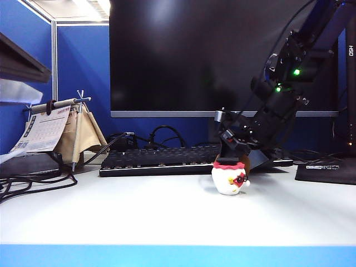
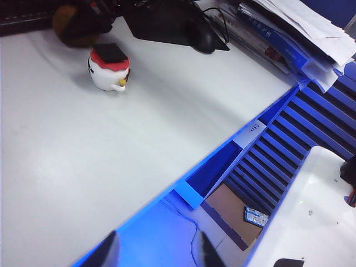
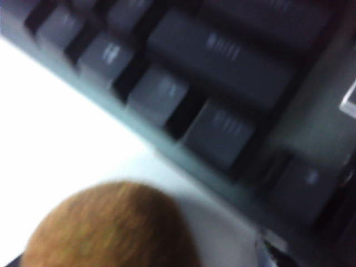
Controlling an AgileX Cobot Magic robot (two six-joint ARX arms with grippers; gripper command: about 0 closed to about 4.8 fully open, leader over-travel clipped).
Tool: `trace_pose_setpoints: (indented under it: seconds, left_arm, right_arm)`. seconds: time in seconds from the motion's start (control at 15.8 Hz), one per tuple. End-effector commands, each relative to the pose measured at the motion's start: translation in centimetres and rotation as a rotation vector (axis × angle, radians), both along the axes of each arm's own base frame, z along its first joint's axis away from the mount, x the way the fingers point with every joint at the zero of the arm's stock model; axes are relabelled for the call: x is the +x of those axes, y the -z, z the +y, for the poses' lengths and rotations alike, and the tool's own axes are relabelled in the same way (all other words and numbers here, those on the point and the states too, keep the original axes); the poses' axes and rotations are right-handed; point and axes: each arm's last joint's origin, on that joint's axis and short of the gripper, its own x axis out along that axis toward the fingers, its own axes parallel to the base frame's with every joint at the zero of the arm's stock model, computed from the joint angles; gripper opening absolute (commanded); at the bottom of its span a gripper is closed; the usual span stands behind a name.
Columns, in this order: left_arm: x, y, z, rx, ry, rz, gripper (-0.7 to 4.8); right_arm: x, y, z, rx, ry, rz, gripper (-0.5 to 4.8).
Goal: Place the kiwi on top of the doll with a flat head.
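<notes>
The doll with a flat head [image 1: 229, 178] stands on the white table in front of the keyboard: white body, red frill, flat black top, also in the left wrist view [image 2: 108, 68]. The brown kiwi [image 3: 111, 228] lies on the table just behind it; only a brown sliver [image 1: 248, 162] shows past the doll in the exterior view. My right gripper [image 1: 233, 151] reaches down over the kiwi, open, with bare table between the fruit and the one finger [image 3: 268, 251] that shows. My left gripper [image 2: 158, 256] hangs open and empty at the table's blue front edge, far from both.
A black keyboard [image 1: 167, 158] runs behind the doll, close to the kiwi [image 2: 69, 25]. A dark monitor [image 1: 222, 55] fills the back. A desk calendar [image 1: 50, 130] and cables sit at the left, a black mouse pad [image 1: 328, 169] at the right. Stacked papers [image 2: 289, 33] lie beyond.
</notes>
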Motion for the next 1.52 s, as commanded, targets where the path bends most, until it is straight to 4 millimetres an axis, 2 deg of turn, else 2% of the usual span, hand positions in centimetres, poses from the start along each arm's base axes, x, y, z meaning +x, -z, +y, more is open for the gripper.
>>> trace_pose_setpoints:
  seconds: [0.06,0.13,0.19,0.32,0.44,0.63,0.7,0.82,1.01,1.14,1.26,1.52]
  left_arm:
    - [0.0,-0.3,0.0,-0.016,0.003,-0.006,1.85]
    - [0.0,-0.3,0.0,-0.016,0.003,-0.006,1.85]
    - [0.0,-0.3,0.0,-0.016,0.002,-0.007,1.85]
    - [0.0,-0.3,0.0,-0.016,0.002,-0.008,1.85]
    - [0.0,-0.3,0.0,-0.016,0.002,-0.008,1.85]
    - [0.0,-0.3,0.0,-0.016,0.001,-0.008,1.85]
    - [0.0,-0.3,0.0,-0.017,-0.001,-0.017,1.85]
    - [0.1,-0.5,-0.1,-0.028,-0.004,-0.03,1.85]
    - [0.1,-0.6,-0.1,-0.035,-0.024,-0.043,1.85]
    - [0.1,-0.6,-0.1,-0.034,-0.03,-0.044,1.85]
    - [0.2,-0.6,0.0,-0.032,-0.041,-0.047,1.85]
    - [0.2,-0.6,0.0,-0.031,-0.044,-0.047,1.85]
  right_arm:
    - [0.2,0.3,0.0,0.003,0.009,-0.006,4.79]
    - [0.2,0.3,0.0,0.003,0.009,-0.006,4.25]
    - [0.2,0.3,0.0,0.002,0.01,-0.002,3.95]
    - [0.2,0.2,0.0,0.009,0.018,0.002,2.78]
    - [0.0,-0.8,0.0,0.014,0.019,-0.016,2.65]
    - [-0.9,-4.2,-0.2,0.028,0.018,-0.069,2.65]
    - [-1.8,-6.6,-0.4,0.02,0.028,-0.098,2.65]
    - [-3.7,-9.6,-0.8,-0.005,0.043,-0.094,2.65]
    - [-6.6,-12.4,-1.3,0.001,0.049,-0.004,2.65]
    - [-8.1,-13.2,-0.3,0.043,-0.014,0.027,2.65]
    - [-9.2,-13.1,2.7,0.045,-0.101,0.01,2.65]
    - [-11.6,-10.7,8.3,-0.073,-0.18,-0.078,2.64]
